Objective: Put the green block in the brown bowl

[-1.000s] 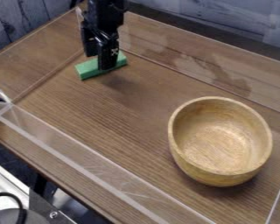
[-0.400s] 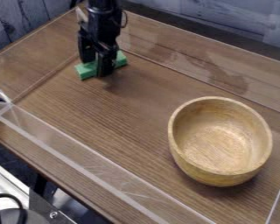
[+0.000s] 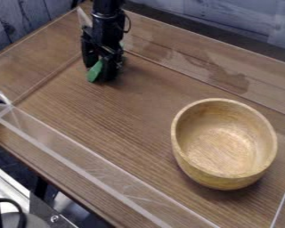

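Green block (image 3: 101,70) sat tipped up on its edge at the wooden table (image 3: 121,125), far over toward the back left corner, and most of it was hidden behind the black end effector (image 3: 102,64) that stood right on top of it. From where I stood only a sliver of bright green showed, peeking out low between and just beneath the two dark fingers (image 3: 90,59). The end effector pointed almost straight down, its jaws closed in, one finger on either side of the block, so the block sat in the gap between them. The fingers were touching the block's sides, but I could not tell whether it was clamped. The block seemed to rest on the table, not lifted.

The brown bowl (image 3: 224,142) sat well apart from all this, over at the right and nearer the front of the table, upright, its thick rim and pale grain plain to see, its hollow facing up. Bare wood stretched between the bowl and the block.

A clear plastic wall (image 3: 61,150) ran along the front edge of the table, slanting from the left side down toward the lower right, and the arm (image 3: 106,13) rose out of view at the top.
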### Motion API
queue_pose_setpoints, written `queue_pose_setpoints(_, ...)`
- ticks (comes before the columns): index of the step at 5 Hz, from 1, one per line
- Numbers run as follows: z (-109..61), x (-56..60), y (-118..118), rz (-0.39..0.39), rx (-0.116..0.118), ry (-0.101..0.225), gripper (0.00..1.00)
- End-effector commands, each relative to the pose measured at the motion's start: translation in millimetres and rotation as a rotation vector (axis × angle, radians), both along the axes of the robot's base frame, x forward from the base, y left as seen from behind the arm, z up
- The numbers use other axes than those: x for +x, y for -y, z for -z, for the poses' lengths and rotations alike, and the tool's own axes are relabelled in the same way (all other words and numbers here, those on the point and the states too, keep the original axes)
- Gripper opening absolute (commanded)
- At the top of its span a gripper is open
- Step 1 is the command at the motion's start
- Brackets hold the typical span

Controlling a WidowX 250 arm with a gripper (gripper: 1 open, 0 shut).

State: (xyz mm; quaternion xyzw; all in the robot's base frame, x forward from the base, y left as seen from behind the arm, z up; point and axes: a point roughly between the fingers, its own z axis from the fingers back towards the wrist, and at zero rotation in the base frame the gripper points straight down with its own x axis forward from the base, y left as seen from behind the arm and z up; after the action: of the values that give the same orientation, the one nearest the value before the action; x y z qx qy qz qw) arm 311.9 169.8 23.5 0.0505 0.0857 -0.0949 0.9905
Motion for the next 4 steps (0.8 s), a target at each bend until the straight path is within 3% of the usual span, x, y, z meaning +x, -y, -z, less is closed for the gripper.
queue_pose_setpoints(1,-12.7,8.0,-7,-0.033,0.030,0.057,0.00)
queue_pose_setpoints(2,-18.8,6.1,-5,-0.031,0.021,0.044,0.00)
queue_pose_setpoints(3,-47.2,3.4,2,-0.048,0.021,0.034,0.00)
queue_pose_setpoints(4,-61.7,-0.8,14,-0.122,0.034,0.032,0.00)
